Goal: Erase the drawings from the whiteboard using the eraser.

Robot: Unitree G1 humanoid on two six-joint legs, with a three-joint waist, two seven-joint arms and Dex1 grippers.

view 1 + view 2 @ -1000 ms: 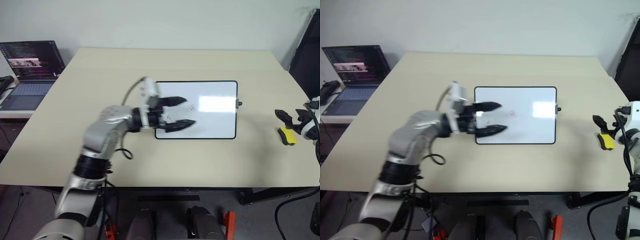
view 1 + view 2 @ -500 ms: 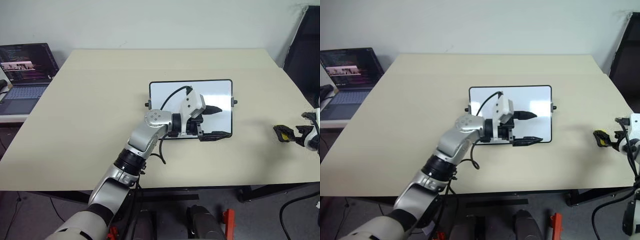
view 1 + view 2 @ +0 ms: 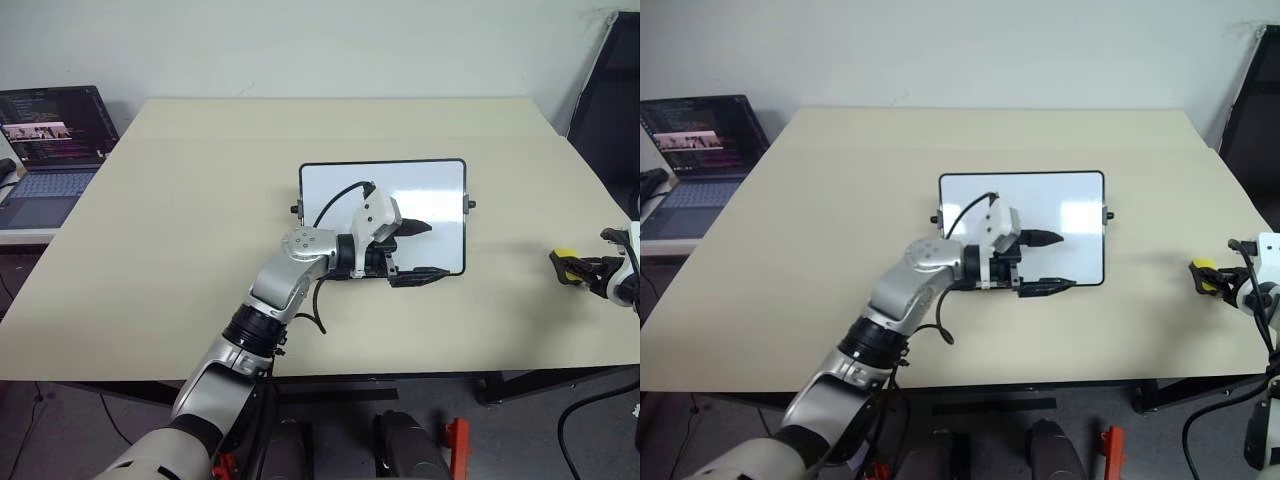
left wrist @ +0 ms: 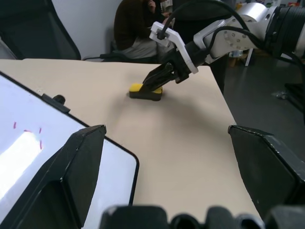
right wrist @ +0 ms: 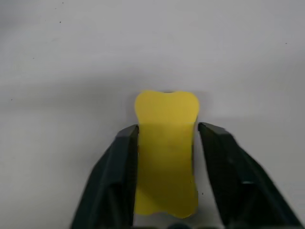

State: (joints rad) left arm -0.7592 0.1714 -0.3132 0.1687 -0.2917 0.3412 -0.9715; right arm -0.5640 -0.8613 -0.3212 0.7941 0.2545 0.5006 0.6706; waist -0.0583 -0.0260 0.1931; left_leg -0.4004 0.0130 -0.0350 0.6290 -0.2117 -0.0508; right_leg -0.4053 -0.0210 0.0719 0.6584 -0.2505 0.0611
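Eraser pinched at the table's right edge, board waiting mid-table

On the table (image 3: pixel 180 250), the whiteboard (image 3: pixel 440 185) carries the open left gripper (image 3: pixel 418 250) over its near right corner, so a sweep could hit that arm. The right gripper (image 5: pixel 167 143) clenches the eraser (image 5: pixel 166 152), which may slip on lifting. The drawings (image 4: pixel 28 131) are tiny and easily missed.

The white rectangular whiteboard with a thin black frame (image 3: pixel 430 190) lies in the middle of the beige tabletop (image 3: pixel 180 230). The small yellow block eraser (image 5: pixel 166 143) sits far right, near the edge. An open laptop (image 3: pixel 50 140) stands far left, off the tabletop.
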